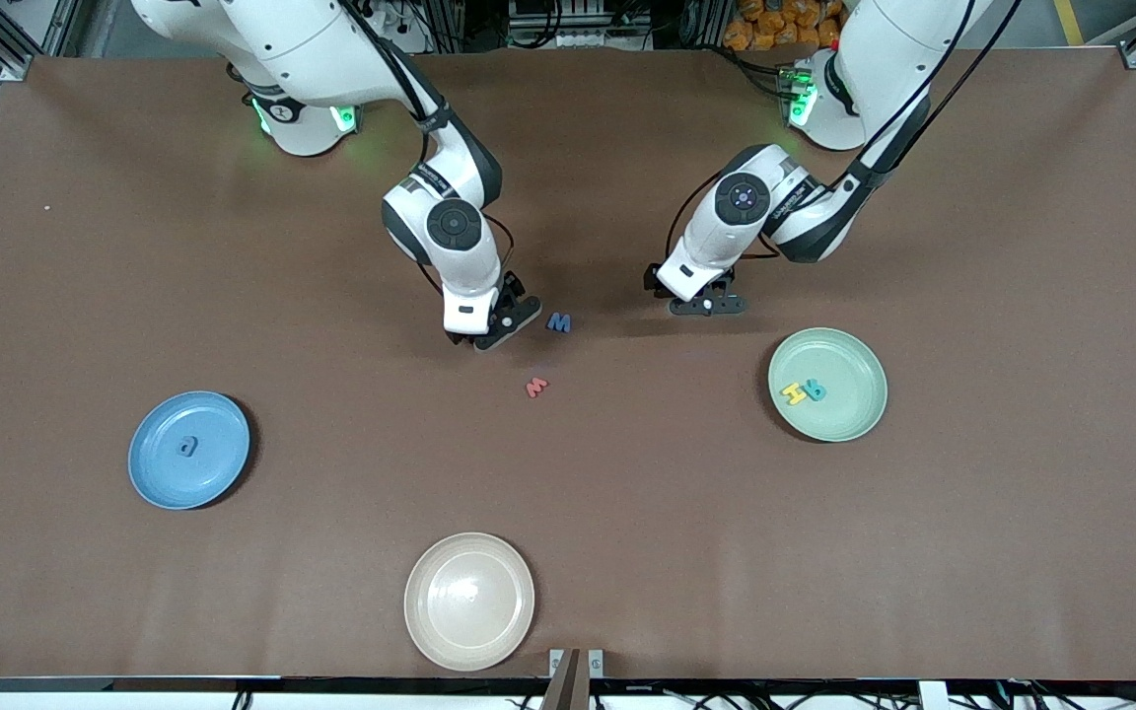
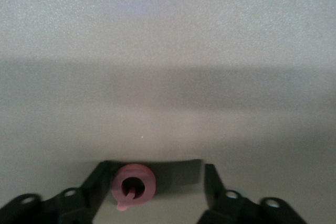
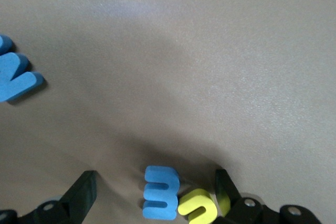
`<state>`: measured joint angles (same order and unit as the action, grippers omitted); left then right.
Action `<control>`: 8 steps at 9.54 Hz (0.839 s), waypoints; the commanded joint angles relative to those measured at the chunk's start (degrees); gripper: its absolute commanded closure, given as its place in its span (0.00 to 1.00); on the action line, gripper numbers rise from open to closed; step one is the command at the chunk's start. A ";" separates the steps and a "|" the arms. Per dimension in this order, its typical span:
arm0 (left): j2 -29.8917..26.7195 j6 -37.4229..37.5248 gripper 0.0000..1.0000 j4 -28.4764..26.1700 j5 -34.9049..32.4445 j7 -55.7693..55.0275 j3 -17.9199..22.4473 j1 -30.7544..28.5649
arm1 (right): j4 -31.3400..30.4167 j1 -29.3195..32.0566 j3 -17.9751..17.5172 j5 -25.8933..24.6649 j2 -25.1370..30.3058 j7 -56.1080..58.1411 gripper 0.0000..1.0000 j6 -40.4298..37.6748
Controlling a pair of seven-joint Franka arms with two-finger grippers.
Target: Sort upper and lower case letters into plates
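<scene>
Small flat pink foam letter (image 2: 134, 185), round with a short tail.

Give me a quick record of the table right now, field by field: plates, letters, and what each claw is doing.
blue plate: holds one blue letter a
green plate: holds yellow H and teal letter
beige plate: no letters
loose letters: blue M, pink m
left claw: low at the table, fingers either side of pink letter
right claw: open around small blue letter and yellow letter
</scene>
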<state>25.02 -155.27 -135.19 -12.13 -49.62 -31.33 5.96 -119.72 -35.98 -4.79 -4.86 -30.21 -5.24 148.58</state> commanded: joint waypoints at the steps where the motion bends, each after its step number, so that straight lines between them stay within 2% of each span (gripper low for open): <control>1: -0.06 -0.91 0.50 -0.25 0.09 -0.83 -0.13 -0.34 | -1.92 -0.06 -0.13 -1.47 2.09 -1.53 0.00 -0.30; 2: -0.06 -0.82 0.49 -0.42 0.00 -0.75 -0.13 -0.42 | -1.92 0.11 -0.13 -1.47 2.17 -1.53 0.60 -0.39; 3: 0.03 -0.82 0.49 -0.42 0.09 -0.75 -0.13 -0.42 | -2.01 0.20 -0.13 -1.38 2.26 -2.05 1.00 -0.39; 4: -0.06 -0.82 0.50 -0.42 0.09 -0.66 -0.04 -0.42 | -2.18 0.20 -0.13 -1.47 2.70 -2.84 1.00 -0.48; 5: 0.03 -0.82 0.57 -0.42 0.09 -0.57 -0.04 -0.34 | -2.62 0.20 -0.13 -1.38 3.14 -2.94 1.00 -0.48; 6: 0.03 -0.74 0.69 -0.25 0.09 -0.48 -0.04 -0.34 | -2.71 0.20 -0.13 -1.47 3.49 -2.85 1.00 -0.57; 8: 0.47 -0.74 0.76 0.10 0.09 -0.48 -0.04 -0.16 | -2.45 0.64 -0.13 -1.47 4.36 -2.85 1.00 -0.57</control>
<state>24.85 -155.21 -135.11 -12.13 -49.61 -31.28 5.68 -120.47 -35.94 -4.71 -4.90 -28.34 -6.45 148.02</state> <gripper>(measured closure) 0.643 0.722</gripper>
